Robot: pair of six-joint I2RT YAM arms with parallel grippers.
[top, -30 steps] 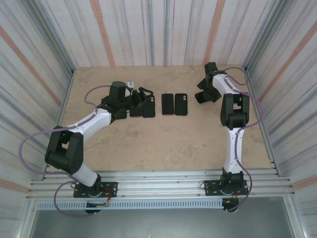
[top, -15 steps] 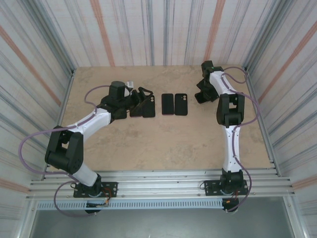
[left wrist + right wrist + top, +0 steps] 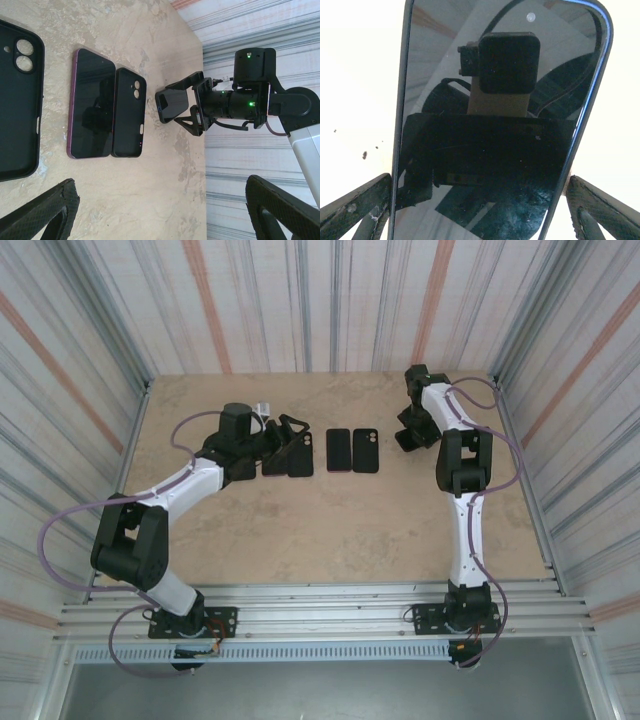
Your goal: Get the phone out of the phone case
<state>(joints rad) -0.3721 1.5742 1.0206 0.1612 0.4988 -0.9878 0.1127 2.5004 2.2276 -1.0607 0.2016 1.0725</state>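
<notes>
- Evidently the right gripper (image 3: 477, 207) is closing on the phone (image 3: 500, 75) at its long edges, with the phone's long axis toward 2 o'clock.
- Left gripper (image 3: 165, 215) gapes empty, well apart at 9 o'clock.

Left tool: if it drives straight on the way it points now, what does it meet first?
Probably the right tool, which sits ahead across bare table. The purple-edged phone and black case lie beside that line. Height is unclear.
</notes>
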